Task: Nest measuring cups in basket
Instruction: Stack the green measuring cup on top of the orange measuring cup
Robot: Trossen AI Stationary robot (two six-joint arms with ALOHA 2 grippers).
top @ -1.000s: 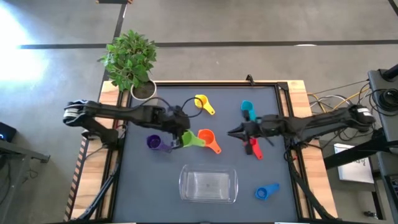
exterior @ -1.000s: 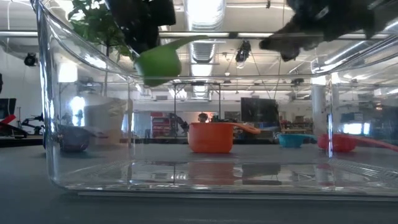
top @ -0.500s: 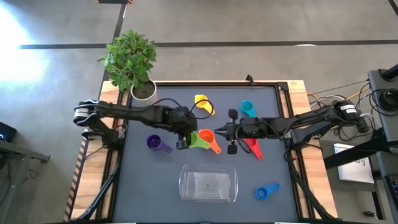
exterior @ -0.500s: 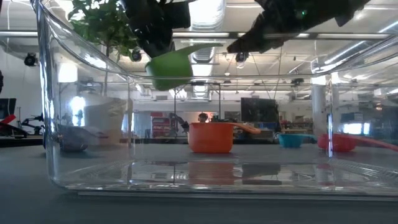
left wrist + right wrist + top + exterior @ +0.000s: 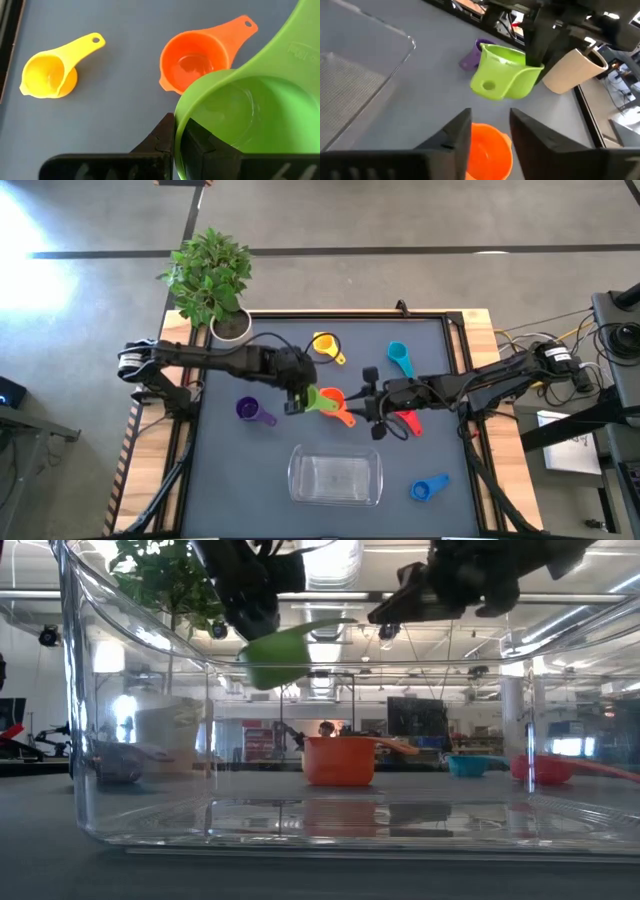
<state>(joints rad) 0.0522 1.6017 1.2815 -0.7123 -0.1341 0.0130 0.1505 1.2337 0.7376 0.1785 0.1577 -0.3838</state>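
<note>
My left gripper (image 5: 300, 395) is shut on the green cup (image 5: 316, 398) and carries it in the air just beside the orange cup (image 5: 335, 405), which stands on the table. My right gripper (image 5: 373, 402) is open and hovers above the orange cup (image 5: 490, 150), one finger on each side and well clear of it. The purple (image 5: 250, 411), yellow (image 5: 325, 345), teal (image 5: 400, 358) and blue (image 5: 428, 489) cups lie on the table. The red cup (image 5: 408, 420) is partly under my right arm. The clear basket (image 5: 335, 476) stands near the table's near edge. My left gripper holds the green cup by its wall at the rim (image 5: 178, 131), opposite the handle. The wall is pinched with one finger (image 5: 161, 142) outside and the other (image 5: 205, 145) inside the bowl, and the fingers come from above. The cup (image 5: 280, 655) is lifted clear and tilted.
A potted plant (image 5: 215, 280) stands at the table's far left corner; its pale pot (image 5: 575, 70) shows behind the green cup. The two grippers are close together over the middle of the table. Room lies free around the basket's left and right sides.
My right gripper has travelled toward the table's left, from over the red cup to above the orange cup, and has turned about its wrist. My left gripper has carried the green cup a little toward the table's right, closer to the orange cup.
</note>
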